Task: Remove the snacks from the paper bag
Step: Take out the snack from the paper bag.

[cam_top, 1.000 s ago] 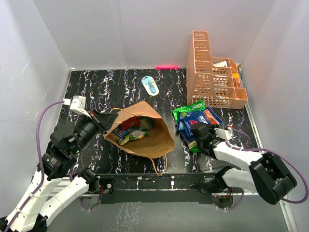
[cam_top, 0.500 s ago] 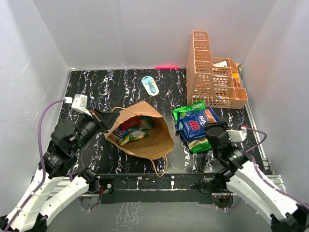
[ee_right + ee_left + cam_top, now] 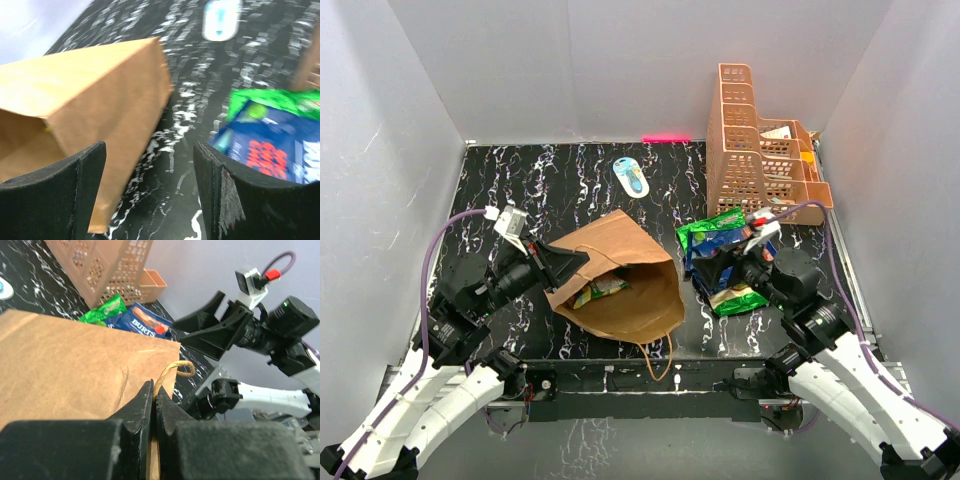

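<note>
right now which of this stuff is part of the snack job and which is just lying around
Part of the job:
paper bag
snack packets inside it
snack packets beside it
left gripper, pinched shut on the bag's handle

Just lying about:
orange lattice basket
blue-white oval object

Left jaws pinched shut, right jaws spread wide.

My left arm [image 3: 440,400] comes up from its base at the near left, elbow bent, wrist turned inward to the right. My left gripper [image 3: 154,390] has both fingers pressed together, with the cord handle of the paper bag [image 3: 620,300] nipped between them. My right arm [image 3: 850,370] rises from the near right and leans forward and to the left, wrist raised. My right gripper [image 3: 149,150] holds nothing, its two black fingers standing well apart.
</note>
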You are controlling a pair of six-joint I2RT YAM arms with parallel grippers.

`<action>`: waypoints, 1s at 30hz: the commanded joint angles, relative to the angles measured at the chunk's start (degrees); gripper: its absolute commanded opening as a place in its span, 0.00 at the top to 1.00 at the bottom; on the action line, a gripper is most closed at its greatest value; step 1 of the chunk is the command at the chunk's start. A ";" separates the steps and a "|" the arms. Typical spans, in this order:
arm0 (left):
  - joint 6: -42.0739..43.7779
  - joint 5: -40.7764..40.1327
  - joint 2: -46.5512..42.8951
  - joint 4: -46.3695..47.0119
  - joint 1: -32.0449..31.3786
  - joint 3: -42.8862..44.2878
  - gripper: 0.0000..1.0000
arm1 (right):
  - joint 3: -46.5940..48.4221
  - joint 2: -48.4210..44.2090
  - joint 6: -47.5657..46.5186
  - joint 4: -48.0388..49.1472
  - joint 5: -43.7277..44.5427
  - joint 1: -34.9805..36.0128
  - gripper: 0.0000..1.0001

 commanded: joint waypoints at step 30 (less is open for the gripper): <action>-12.64 8.50 -8.52 6.36 0.02 -11.70 1.00 | 0.24 28.61 -54.80 23.52 13.92 48.47 0.54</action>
